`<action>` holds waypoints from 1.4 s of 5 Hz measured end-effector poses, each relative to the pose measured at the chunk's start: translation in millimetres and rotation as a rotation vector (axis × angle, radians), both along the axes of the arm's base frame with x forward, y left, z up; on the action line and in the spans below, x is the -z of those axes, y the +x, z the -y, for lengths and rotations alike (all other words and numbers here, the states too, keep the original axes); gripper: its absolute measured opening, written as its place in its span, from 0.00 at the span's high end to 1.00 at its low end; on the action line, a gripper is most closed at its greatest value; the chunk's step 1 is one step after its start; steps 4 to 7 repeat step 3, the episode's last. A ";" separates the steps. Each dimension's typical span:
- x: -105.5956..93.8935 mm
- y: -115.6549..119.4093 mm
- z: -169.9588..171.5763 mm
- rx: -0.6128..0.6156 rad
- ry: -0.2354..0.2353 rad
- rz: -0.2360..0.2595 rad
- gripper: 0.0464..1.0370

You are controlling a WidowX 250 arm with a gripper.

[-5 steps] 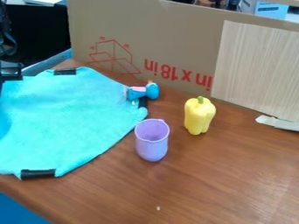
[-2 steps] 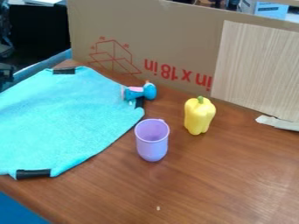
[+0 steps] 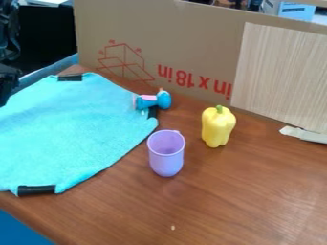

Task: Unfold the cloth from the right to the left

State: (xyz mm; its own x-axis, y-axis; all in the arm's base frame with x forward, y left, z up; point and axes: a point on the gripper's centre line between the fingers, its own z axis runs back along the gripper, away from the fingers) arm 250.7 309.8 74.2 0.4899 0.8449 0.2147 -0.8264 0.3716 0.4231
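Cloth, turquoise, laid out on the left part of the desk and running past the left edge of the view. Flat across the visible part, with no doubled layer apparent. Dark bands at the far corner, the near corner and the right-hand corner.

Step in hand, by judgement: late in the unfolding, possibly finished. Unable to confirm the leftmost portion. Next, a check of that side for any remaining fold; if none, a clean withdrawal without dragging the fabric. If some, a low pull toward the left.

Gripper, black, at the left edge of the view, by the cloth's far left side. Cannot tell the spread of the jaws, nor any hold or contact.

Just beside the cloth's right side, a purple cup, upright. At the right-hand corner, a blue and pink toy. Farther right, a yellow pepper, upright, apart from the cup. Behind, a cardboard panel with red markings.
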 end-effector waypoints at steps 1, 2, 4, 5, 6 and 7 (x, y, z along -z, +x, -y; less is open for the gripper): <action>-13.0 9.0 17.7 0.105 -0.065 0.037 0.04; -25.0 23.4 44.7 0.184 -0.150 0.143 0.04; -40.5 34.1 75.6 0.170 -0.262 0.237 0.04; -40.5 34.1 75.6 0.170 -0.262 0.237 0.04; -40.5 34.1 75.6 0.170 -0.262 0.237 0.04; -40.5 34.1 75.6 0.170 -0.262 0.237 0.04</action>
